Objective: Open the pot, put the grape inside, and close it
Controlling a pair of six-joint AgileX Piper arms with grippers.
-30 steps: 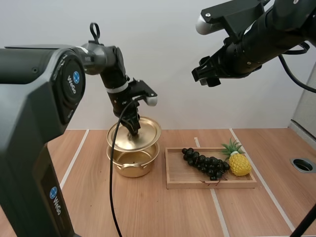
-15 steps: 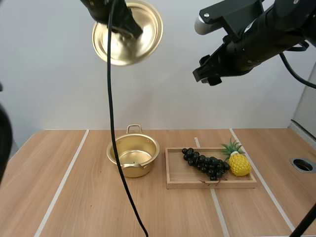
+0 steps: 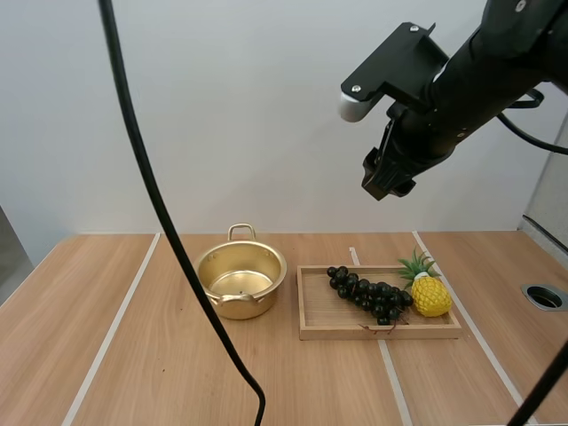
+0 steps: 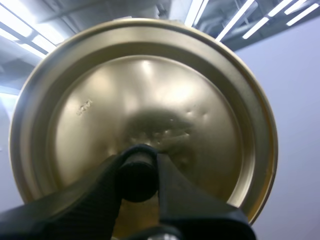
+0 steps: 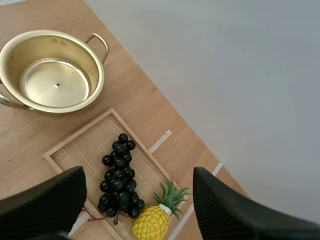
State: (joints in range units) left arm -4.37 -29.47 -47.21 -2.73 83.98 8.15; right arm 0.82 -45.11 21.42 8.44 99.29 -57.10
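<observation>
While the lid (image 4: 150, 100) is clamped off the pot (image 3: 241, 303) in the left end effector (image 4: 139, 172), the right end effector (image 5: 139, 180) is spread above the grapes (image 3: 368, 295).

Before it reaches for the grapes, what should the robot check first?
1. Pot open: ok, the lid is off, pinched by its knob in the left gripper.
2. Pot empty: ok, nothing inside.
3. Grapes in view: ok, lying on the tray.
4. Right gripper ready: ok, fingers apart, high above the tray.
5. Room around the grapes: cannot tell, the pineapple lies close beside them.
</observation>
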